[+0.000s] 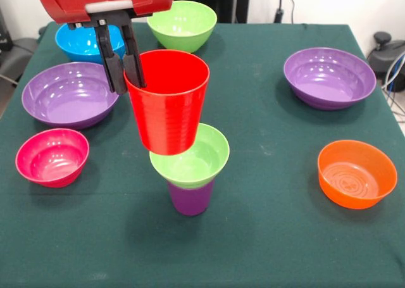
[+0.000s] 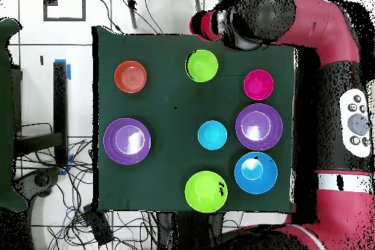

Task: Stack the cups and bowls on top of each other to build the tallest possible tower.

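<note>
My gripper (image 1: pixel 121 61) is shut on the left rim of the red cup (image 1: pixel 168 104), one finger on each side of the wall. The cup hangs upright, its base higher and nearer the front camera than a small lime green bowl (image 1: pixel 190 156). That bowl rests on top of the purple cup (image 1: pixel 190 197), and together they form the tower near the table's middle front. In the overhead view the lime bowl (image 2: pixel 201 65) shows from above and the red cup (image 2: pixel 207 23) shows beside the arm; the gripper itself is hidden there.
Bowls ring the tower: pink (image 1: pixel 52 156), purple (image 1: pixel 69 95), blue (image 1: pixel 85 41) and large lime green (image 1: pixel 182 23) at left and back, purple (image 1: pixel 329 78) and orange (image 1: pixel 356 174) at right. A small blue bowl (image 2: pixel 212 135) shows only from overhead.
</note>
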`<state>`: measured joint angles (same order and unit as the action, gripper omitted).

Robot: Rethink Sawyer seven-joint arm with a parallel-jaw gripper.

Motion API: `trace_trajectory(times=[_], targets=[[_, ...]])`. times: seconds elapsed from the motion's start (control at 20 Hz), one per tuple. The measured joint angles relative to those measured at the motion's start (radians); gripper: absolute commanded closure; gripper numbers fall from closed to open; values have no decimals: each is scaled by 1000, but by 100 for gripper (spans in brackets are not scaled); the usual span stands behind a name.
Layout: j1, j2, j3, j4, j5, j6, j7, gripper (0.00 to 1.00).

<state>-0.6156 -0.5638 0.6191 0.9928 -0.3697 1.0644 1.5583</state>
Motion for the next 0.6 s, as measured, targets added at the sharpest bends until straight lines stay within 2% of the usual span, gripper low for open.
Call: trace_trajectory(times=[0.6], targets=[[0, 1, 0, 31, 0, -6, 0, 100]])
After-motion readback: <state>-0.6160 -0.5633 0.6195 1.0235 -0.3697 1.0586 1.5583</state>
